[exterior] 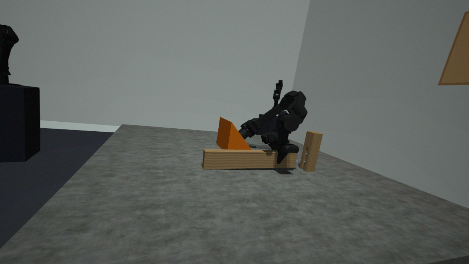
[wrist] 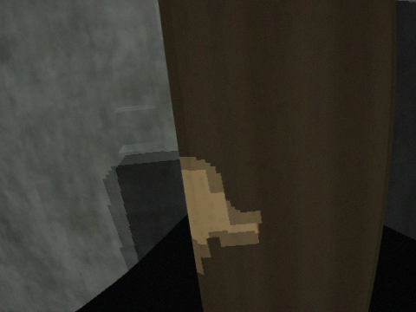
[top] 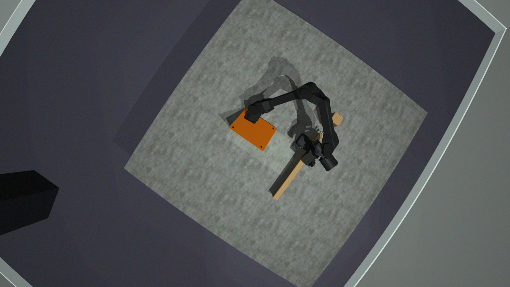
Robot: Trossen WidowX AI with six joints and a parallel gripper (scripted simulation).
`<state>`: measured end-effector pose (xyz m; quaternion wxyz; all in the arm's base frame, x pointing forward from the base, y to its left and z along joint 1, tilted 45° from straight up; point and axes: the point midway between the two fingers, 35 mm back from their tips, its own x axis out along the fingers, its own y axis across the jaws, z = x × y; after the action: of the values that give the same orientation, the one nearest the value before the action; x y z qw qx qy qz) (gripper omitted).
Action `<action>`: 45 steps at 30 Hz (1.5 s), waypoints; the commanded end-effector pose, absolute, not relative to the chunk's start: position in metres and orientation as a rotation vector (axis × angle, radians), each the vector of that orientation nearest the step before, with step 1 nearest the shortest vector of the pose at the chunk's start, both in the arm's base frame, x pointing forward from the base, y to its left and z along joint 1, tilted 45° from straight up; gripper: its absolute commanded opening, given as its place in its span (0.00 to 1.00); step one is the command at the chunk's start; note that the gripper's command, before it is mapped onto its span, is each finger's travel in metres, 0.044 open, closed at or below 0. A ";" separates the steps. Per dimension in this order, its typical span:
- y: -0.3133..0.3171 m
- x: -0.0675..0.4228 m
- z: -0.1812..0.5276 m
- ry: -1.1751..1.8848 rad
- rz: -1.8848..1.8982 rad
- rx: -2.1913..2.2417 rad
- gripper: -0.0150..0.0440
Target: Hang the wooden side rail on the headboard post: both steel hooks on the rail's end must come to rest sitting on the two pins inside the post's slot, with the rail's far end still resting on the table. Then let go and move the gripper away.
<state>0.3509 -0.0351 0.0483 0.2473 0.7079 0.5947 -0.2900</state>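
The wooden side rail (top: 288, 181) (exterior: 236, 159) (wrist: 277, 93) lies long on the grey table (top: 220, 199) (exterior: 163, 203). Its hooked end is close to the upright wooden headboard post (top: 338, 118) (exterior: 310, 150), with a small gap showing in the exterior view. My gripper (top: 307, 154) (exterior: 284, 154) is shut on the rail near that end, fingers down over both sides. The rail's far end looks low at the table. In the wrist view the rail fills the middle, dark in shadow. The steel hooks and the slot's pins are too small to make out.
An orange wedge-shaped base (top: 253, 132) (exterior: 229, 136) holds the arm's foot, left of the rail. A dark block (top: 24, 198) (exterior: 18, 123) stands off the table at the left. A wall runs well behind the post.
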 end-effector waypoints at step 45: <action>-0.044 0.350 0.055 1.610 -0.794 1.929 0.25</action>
<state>0.3499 -0.0401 0.0533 0.2458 0.7083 0.5948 -0.2900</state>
